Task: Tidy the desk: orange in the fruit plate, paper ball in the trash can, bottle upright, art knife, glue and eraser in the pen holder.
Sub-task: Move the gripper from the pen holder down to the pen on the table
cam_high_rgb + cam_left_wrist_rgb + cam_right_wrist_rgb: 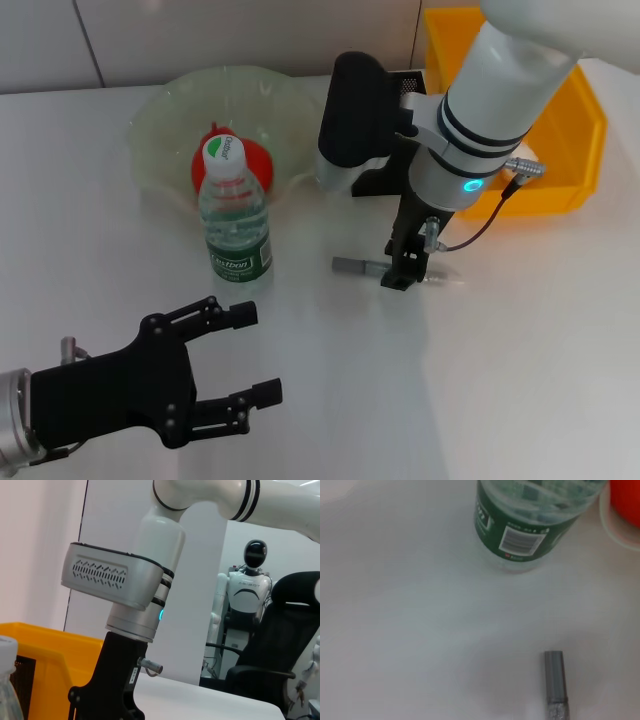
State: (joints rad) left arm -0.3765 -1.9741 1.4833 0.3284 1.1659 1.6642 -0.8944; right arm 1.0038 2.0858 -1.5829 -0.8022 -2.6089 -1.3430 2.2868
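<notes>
The bottle (pixel 237 225) stands upright in front of the pale-green fruit plate (pixel 160 130). The orange (pixel 262 160) lies in the plate. A grey art knife (pixel 350 265) lies on the table right of the bottle. My right gripper (pixel 404 272) is down at the table, on the knife's middle. The right wrist view shows the knife (pixel 555 680) and the bottle's base (pixel 520 540). My left gripper (pixel 258 352) is open and empty near the front left. The pen holder (pixel 412 77) is mostly hidden behind my right arm. The trash can (pixel 585 130) stands at the back right. The paper ball shows partly in the trash can; the glue and eraser are out of view.
The left wrist view shows my right arm, the yellow bin (pixel 45 645) and the bottle's cap (pixel 6 652) at its edge. A cable (pixel 480 225) hangs from my right wrist.
</notes>
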